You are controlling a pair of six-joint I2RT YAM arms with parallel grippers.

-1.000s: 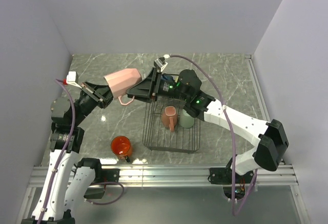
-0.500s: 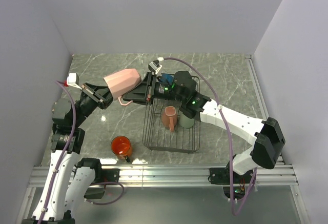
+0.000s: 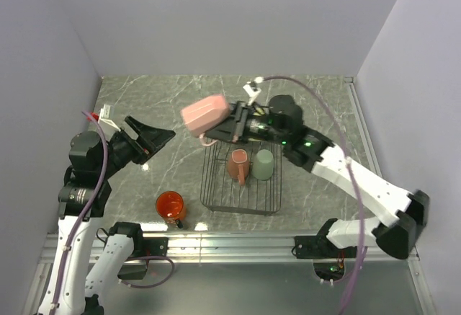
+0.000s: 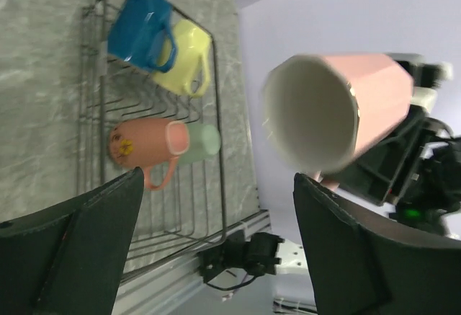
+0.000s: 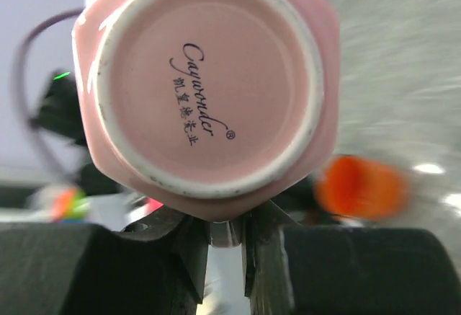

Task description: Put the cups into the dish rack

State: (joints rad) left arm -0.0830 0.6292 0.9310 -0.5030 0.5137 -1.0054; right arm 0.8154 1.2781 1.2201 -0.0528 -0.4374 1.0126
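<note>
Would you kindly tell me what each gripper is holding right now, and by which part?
The right gripper holds the pink mug by its handle, pinched between the fingers. The left gripper is open and holds nothing.

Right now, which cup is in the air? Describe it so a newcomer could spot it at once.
Find the black wire dish rack on the marble table. By its far left corner the right gripper pinches the handle of a pink mug lying on its side. The other pink mug sits inside the rack beside a mint mug; only this one is airborne.
</note>
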